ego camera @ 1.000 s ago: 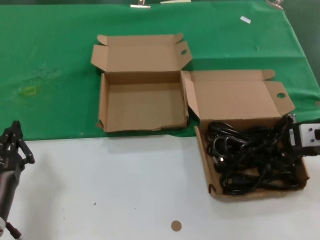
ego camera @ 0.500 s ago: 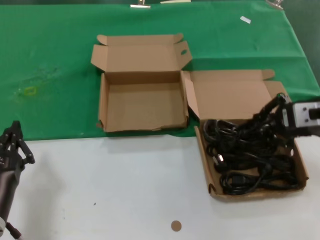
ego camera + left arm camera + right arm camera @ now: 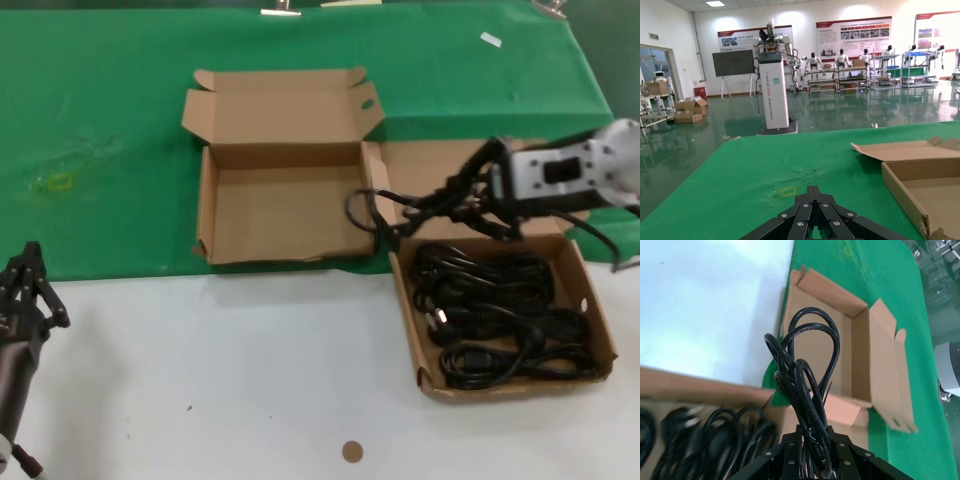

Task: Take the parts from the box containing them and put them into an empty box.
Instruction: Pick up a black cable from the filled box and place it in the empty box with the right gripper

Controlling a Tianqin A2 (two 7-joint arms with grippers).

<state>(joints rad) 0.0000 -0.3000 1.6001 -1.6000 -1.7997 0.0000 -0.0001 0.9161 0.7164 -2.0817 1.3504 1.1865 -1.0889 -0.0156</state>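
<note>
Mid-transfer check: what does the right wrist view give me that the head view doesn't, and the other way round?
Only the right wrist view shows the right gripper shut on the looped cable bundle from close up. Only the head view shows the parked left gripper at the table's near left, and the full box whole. Both show the empty box with nothing in it and loose cables left in the full box.

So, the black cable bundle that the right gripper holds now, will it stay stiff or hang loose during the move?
Probably loose: the cable bundle in the right gripper droops in free loops beyond the grip. A loop may catch the empty box wall. It looks light, as nothing visibly strains.
</note>
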